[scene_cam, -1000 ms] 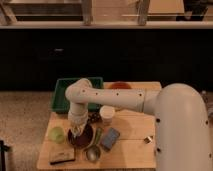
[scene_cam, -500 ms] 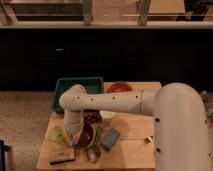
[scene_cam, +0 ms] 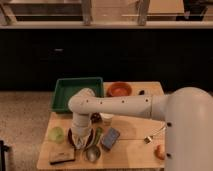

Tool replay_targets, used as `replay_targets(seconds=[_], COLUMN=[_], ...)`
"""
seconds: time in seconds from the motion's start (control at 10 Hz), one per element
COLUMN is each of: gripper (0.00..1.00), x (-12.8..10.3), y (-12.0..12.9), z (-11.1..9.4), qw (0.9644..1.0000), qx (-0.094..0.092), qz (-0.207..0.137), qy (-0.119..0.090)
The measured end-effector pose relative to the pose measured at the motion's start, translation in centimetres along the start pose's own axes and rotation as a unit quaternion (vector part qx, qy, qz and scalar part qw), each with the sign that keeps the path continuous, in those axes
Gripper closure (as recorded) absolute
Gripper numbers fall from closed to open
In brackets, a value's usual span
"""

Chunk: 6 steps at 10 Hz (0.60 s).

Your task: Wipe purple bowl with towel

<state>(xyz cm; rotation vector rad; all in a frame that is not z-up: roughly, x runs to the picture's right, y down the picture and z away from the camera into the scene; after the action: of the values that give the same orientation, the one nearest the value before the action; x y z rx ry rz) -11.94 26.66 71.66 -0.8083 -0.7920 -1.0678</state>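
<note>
1. Camera view shows the purple bowl (scene_cam: 75, 141) near the front-left of the wooden table (scene_cam: 135, 127). It is mostly covered by the end of the arm, so only a dark rim shows.
2. The gripper (scene_cam: 82, 135) hangs at a tilt into or right on the bowl. It is together, but I cannot tell whether it is clamped on anything thin. The towel cannot be told apart from the pale wrist (it may be bunched underneath).
3. Main risk, in my judgement: a sideways wiping stroke with downward pressure could drag or tip the light bowl instead of rubbing it, since nothing visible braces it.
4. The bowl's neighbours are crowded close:
   - a green apple (scene_cam: 56, 134) just to its left;
   - a metal measuring cup (scene_cam: 92, 153) just in front;
   - a blue-grey sponge (scene_cam: 110, 138) to its right;
   - a light tan block (scene_cam: 62, 156) at the front edge.
   A sliding bowl would likely knock one of them, and the apple could roll off the left edge.
5. If the towel is loosely held, it could slip out in mid-stroke and leave bare metal scraping the bowl.
6. Further out are a white cup (scene_cam: 106, 119) close behind the forearm, a green tray (scene_cam: 77, 92), an orange bowl (scene_cam: 119, 90) and a fork (scene_cam: 152, 136). A wide elbow swing could topple the cup (it is the nearest upright thing).
</note>
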Motion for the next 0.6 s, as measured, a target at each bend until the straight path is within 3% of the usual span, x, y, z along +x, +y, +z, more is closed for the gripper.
replay_targets(seconds=[0.4,0.6], gripper=[1.0,1.0], x=[2.9,3.9], y=[1.7,0.5], z=[-1.2,-2.4], qw=[0.9992,0.9993], qx=[0.012,0.013], qz=[0.038,0.034], qy=[0.004,0.01])
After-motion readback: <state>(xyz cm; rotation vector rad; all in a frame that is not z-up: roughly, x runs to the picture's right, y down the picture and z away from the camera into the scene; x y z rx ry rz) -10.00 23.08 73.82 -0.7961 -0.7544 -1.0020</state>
